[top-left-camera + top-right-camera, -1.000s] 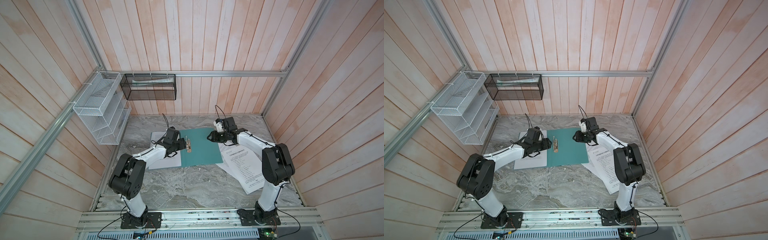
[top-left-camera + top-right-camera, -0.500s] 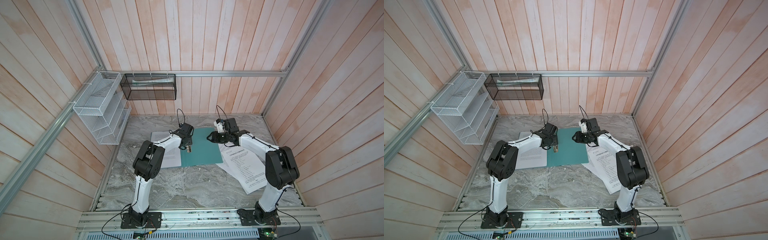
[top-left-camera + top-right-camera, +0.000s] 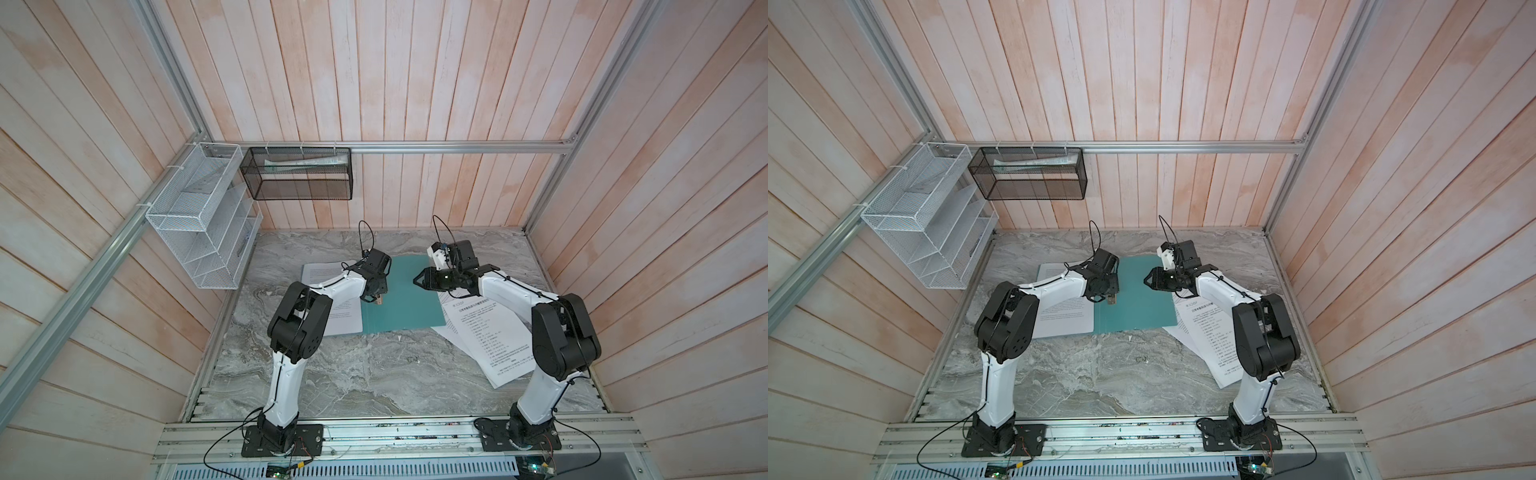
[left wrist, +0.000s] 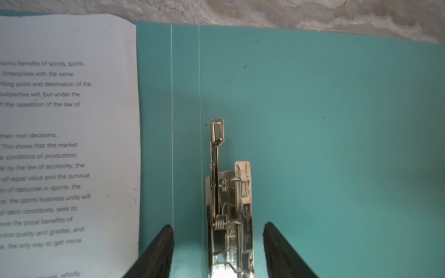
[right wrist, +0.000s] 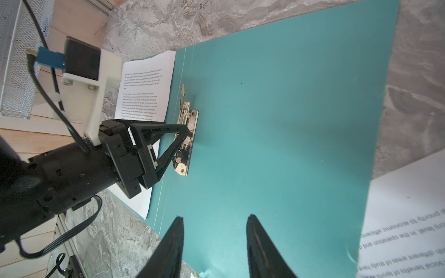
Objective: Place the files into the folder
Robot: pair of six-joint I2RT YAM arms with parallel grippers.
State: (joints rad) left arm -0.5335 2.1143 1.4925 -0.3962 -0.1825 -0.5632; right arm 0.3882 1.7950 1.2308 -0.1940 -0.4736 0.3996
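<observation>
White printed sheets (image 3: 490, 332) lie fanned on the marble counter (image 3: 374, 374) nearest the robot's bases. They sit under the right arm, and their far end meets the right edge of the folder (image 3: 405, 299). The teal folder lies open and flat, with its metal clip (image 4: 228, 204) just beside the spine creases. A single sheet (image 4: 67, 120) rests on the other side of those creases (on the folder's other cover, as far as the left wrist view shows).

The left jaws stand open astride the clip, one finger on each side with a gap, gripping nothing. The right jaws hover over the right-hand part of the folder, also apart and empty.

The step in hand looks like opening the clip so paper can go under it. To do it well, the left jaws should take the thin lever (image 4: 216, 130) that reaches out past the base plate, not the plate itself. They should close squarely so the smooth metal does not slip free. The spring will likely resist, and the light folder could lift or skid. Pressing the right jaws down on the bare teal cover would steady it.

Farthest back, the white wire rack (image 3: 199, 224) and the black mesh basket (image 3: 299, 178) on the wall play no part.
</observation>
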